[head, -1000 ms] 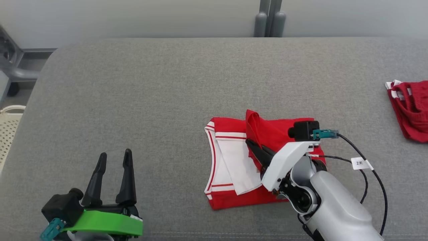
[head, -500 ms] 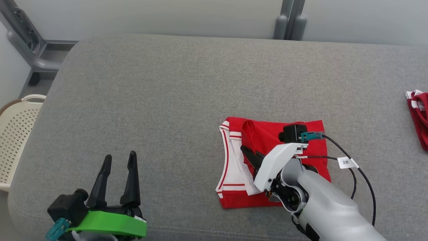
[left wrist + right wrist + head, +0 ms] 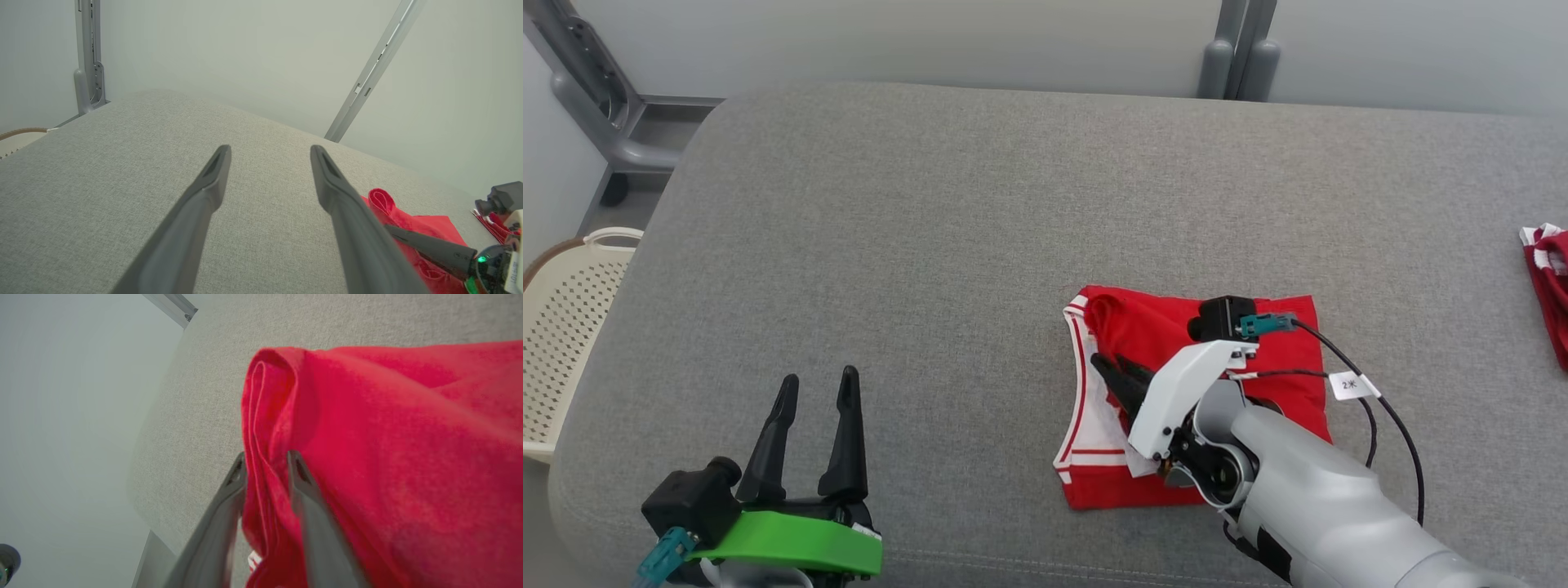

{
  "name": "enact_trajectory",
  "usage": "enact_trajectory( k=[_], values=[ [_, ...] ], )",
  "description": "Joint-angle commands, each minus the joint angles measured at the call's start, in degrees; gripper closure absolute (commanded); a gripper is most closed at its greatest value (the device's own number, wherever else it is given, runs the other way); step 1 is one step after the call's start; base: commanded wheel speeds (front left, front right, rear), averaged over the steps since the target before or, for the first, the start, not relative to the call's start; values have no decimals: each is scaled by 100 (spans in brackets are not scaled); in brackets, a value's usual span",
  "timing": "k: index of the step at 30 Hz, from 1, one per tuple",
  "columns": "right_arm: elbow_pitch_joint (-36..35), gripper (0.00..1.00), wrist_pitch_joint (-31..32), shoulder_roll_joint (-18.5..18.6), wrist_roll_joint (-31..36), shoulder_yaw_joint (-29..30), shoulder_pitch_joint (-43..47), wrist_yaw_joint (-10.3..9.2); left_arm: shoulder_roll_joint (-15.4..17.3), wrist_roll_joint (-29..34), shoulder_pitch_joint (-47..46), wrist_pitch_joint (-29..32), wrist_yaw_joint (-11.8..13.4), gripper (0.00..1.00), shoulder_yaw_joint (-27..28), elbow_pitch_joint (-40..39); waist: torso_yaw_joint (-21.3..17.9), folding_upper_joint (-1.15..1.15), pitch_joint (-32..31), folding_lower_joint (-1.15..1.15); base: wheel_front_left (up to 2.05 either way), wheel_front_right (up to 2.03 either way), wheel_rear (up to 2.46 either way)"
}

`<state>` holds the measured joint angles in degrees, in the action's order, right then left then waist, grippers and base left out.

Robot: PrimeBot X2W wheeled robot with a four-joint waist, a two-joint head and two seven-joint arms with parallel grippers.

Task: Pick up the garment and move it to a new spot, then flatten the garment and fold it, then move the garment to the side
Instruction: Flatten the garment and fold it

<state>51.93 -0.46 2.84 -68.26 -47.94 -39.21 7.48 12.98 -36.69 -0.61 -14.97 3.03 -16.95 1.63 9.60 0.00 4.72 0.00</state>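
Two dark fingers of the right arm (image 3: 1117,376) stand slightly parted, where a second ago they were pinched tight. A raised fold of red cloth sits between them; whether they still nip it or have let it go I cannot tell.

That fold belongs to the red sports garment with white striped trim (image 3: 1160,327), which lies on the near right part of the grey fabric-covered surface (image 3: 931,245). Over the last second the red flap has been drawn leftward across the garment. The broad white panel that lay open is now mostly covered. Only a strip of it shows along the garment's left edge, and the ridge of the fold stands by its far left corner.

By my judgement this fold is nearly laid and the loosening reads as a release, though the ridge is not yet flat.

The left arm's fingers (image 3: 848,433) are spread wide and empty over the near left, well apart from the garment, as before. A second red garment (image 3: 1552,286) lies at the right edge, shifted only because the camera has swung.
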Motion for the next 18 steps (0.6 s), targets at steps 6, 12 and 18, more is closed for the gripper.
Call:
enact_trajectory(
  k=[6,12,18],
  values=[
    [-69,0,-229,14,-517,-483,-341,2,-6,29,-9,-22,32,0,29,-11,-59,0,-32,0,0,0,0],
    [-261,0,-575,19,-826,-806,-766,2,14,44,41,-22,53,0,33,-63,-214,0,-62,0,0,0,0],
    [190,0,-1189,34,-343,-931,-1200,2,28,73,73,0,65,0,-40,-119,-377,0,-82,0,0,0,0]
  ],
)
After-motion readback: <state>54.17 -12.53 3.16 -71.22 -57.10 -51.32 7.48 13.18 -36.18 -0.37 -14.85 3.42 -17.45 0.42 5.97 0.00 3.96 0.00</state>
